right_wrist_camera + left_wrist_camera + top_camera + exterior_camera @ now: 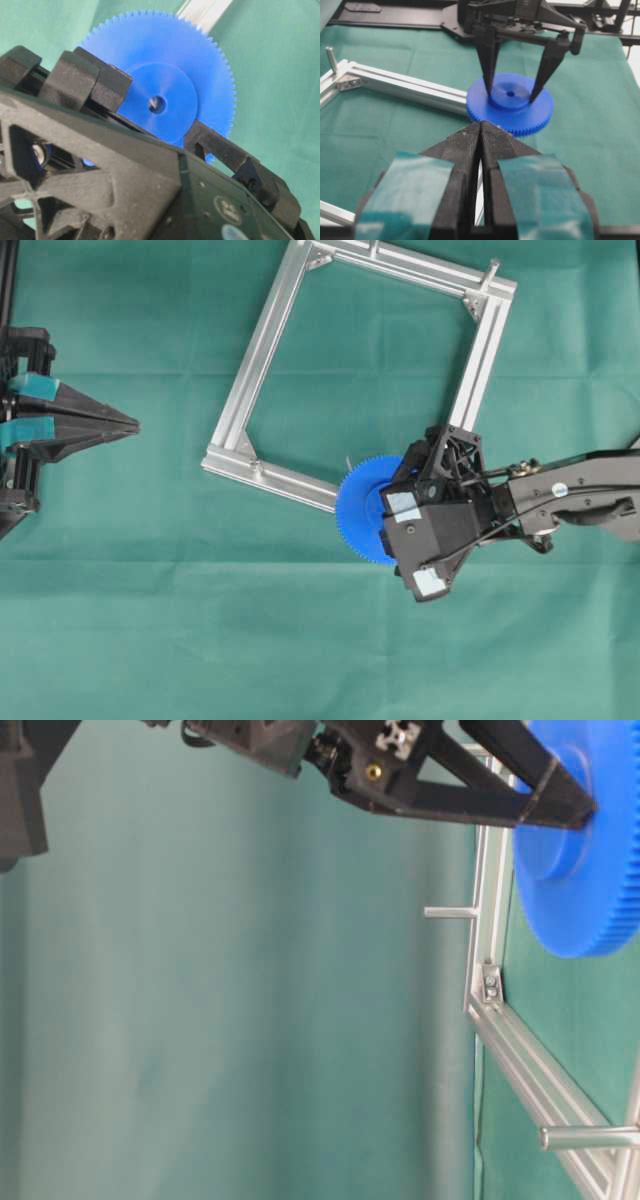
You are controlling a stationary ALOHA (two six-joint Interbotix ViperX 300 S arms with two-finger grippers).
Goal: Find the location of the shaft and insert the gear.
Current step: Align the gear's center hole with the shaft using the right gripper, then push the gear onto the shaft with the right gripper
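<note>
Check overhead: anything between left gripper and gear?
Yes. Between the shut left gripper and the gear lie green cloth and the frame's near corner.

We've got a bench covered in a wrinkly green cloth (150, 620), and lying flat on it is a square open frame of silvery aluminium extrusion (262, 368), turned at an angle. Short bare metal pins stick up from the frame, one at the far corner (492, 270). We see green cloth through the middle of the frame too.
</note>
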